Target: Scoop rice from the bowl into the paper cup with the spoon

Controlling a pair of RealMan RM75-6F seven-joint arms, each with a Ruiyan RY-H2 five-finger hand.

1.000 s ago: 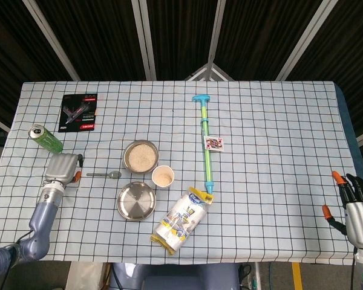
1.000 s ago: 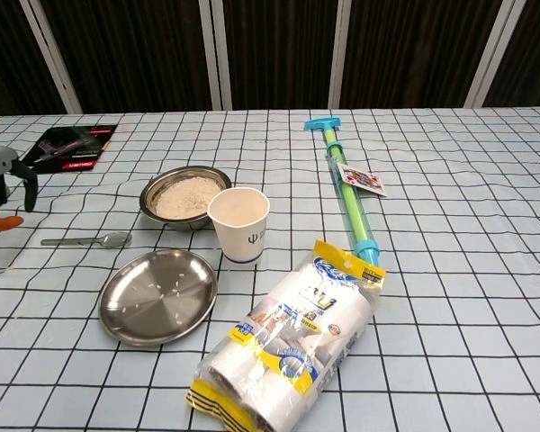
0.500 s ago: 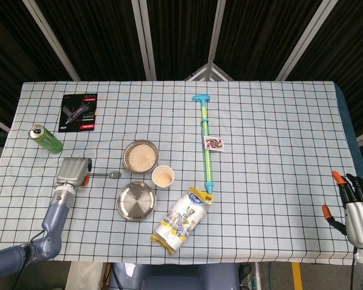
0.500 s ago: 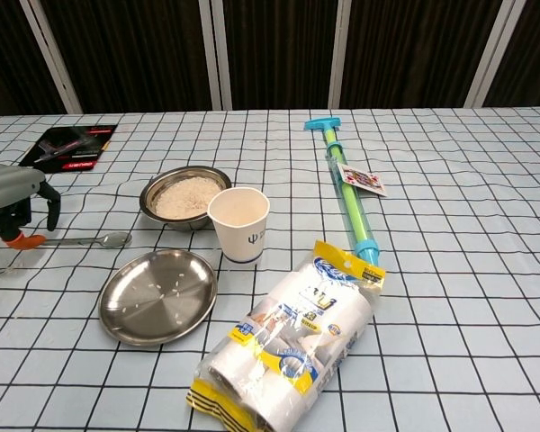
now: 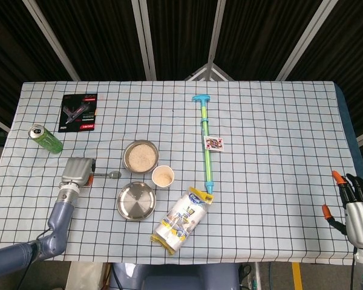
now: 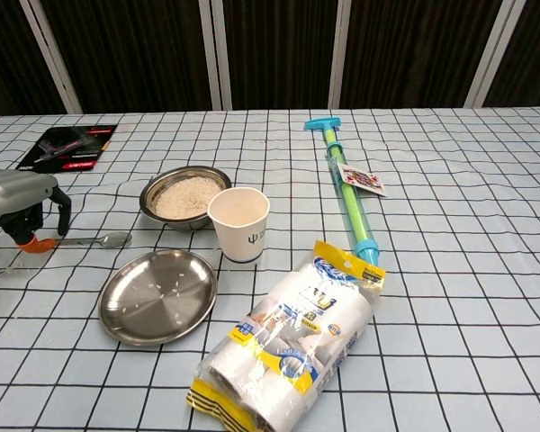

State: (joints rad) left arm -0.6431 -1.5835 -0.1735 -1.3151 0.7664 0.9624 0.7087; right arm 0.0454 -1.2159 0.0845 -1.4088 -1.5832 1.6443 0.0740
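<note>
Head view has the left hand down at the handle end of the spoon, which lies flat on the checked worktop with its small bowl pointing away from the hand, toward the rice. From the chest view the hand's dark fingers arch over the handle, one orange tip close to the cloth, but whether they have actually closed on the metal I cannot tell from either camera (the handle end is hidden under the hand).

So the task looks to be at its very first step. The spoon is not lifted, and the bowl of rice, just beyond the spoon's far end from the hand, looks full and level. The paper cup stands upright a little further on, close beside the rice bowl; seen from above its inside looks pale tan, yet I would not swear that is rice and not bare paper. An empty steel plate with a few stray grains sits beside the cup, nearer the robot.

What I judge is left: secure the spoon, carry it to the bowl, dig, and tip into the cup.

The right hand waits above the near right worktop corner, fingers spread, holding nothing.
</note>
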